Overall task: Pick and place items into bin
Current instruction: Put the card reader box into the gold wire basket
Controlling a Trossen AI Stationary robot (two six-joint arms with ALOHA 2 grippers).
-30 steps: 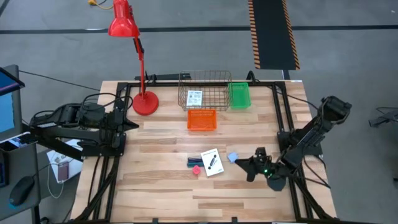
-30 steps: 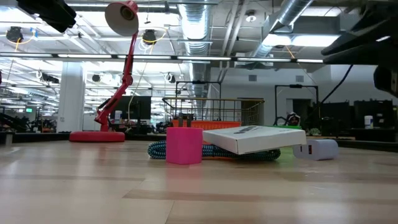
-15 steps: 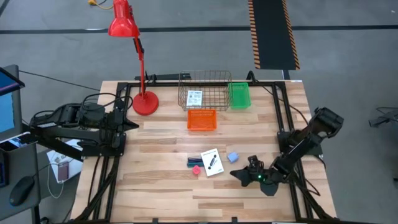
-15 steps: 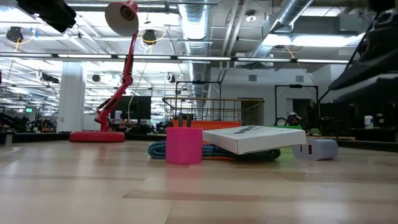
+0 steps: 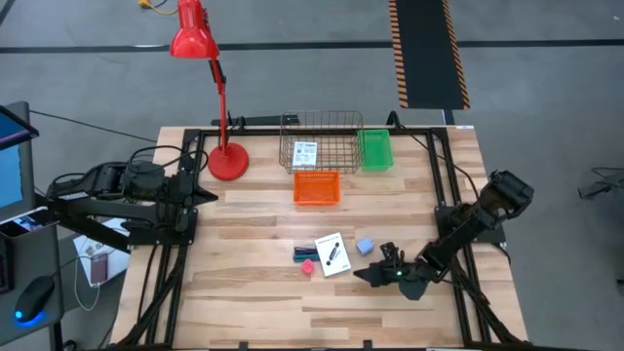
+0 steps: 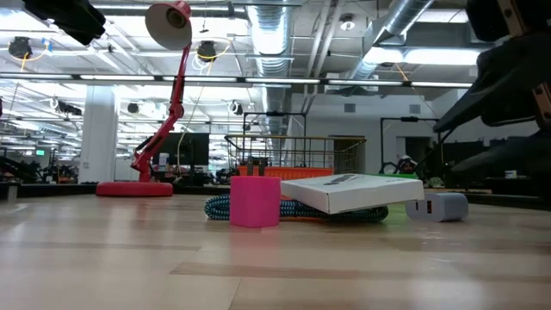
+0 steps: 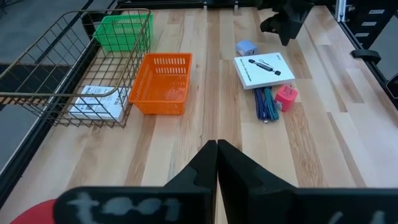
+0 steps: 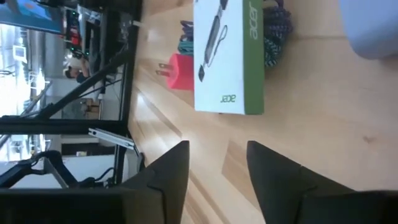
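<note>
A white box printed with a black stylus (image 5: 332, 253) (image 8: 227, 56) lies tilted on a teal braided cable. Beside it are a pink plug (image 5: 309, 265) (image 8: 177, 71) and a pale blue cube (image 5: 366, 246) (image 6: 439, 206). A second white printed box (image 5: 306, 152) lies in the wire basket (image 5: 320, 127). My right gripper (image 5: 369, 269) (image 8: 217, 162) is open, low, just right of the box and near the cube, touching nothing. My left gripper (image 5: 210, 195) (image 7: 216, 149) is shut, waiting at the table's left.
An orange bin (image 5: 317, 187) and a green bin (image 5: 375, 149) stand by the wire basket near the far edge. A red desk lamp (image 5: 226, 161) stands far left. Bare wood stretches along the near edge.
My right gripper has moved toward the table's left and slightly toward the near edge, closing in on the white box and the pale blue cube. The items have stayed in place.
</note>
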